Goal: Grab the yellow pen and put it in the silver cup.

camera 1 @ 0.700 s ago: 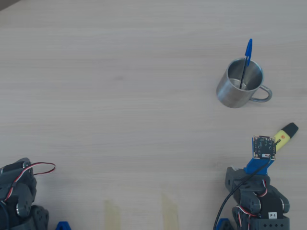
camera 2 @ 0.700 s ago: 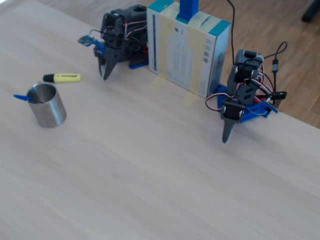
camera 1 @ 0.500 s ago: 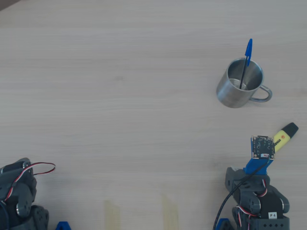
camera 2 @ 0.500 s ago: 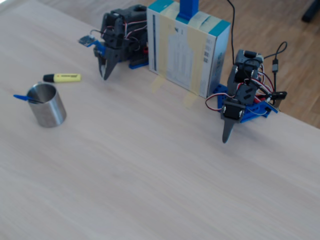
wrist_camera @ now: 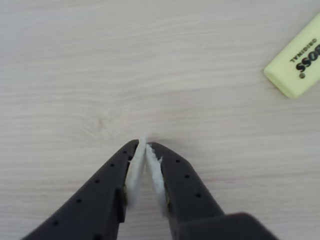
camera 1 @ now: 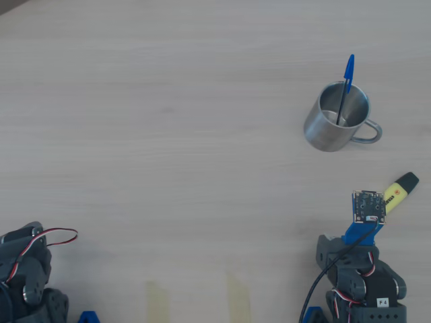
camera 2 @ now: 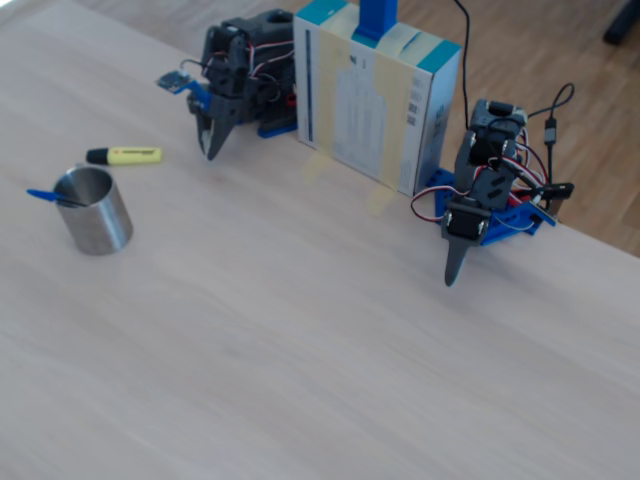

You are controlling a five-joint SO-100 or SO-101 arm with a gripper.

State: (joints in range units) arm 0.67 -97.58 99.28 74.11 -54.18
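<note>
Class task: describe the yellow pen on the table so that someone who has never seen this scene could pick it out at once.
Find the silver cup on the pale wooden table. The yellow pen lies flat on the table nearby. It is short, chunky and black-capped, unlike the thin blue pen standing in the cup.

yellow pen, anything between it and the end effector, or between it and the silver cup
Nothing visible blocks either path. The end effector is shut, with bare table between it and the yellow pen at upper right in the wrist view. Bare table also separates the pen from the silver cup. A blue pen already stands inside the cup.
</note>
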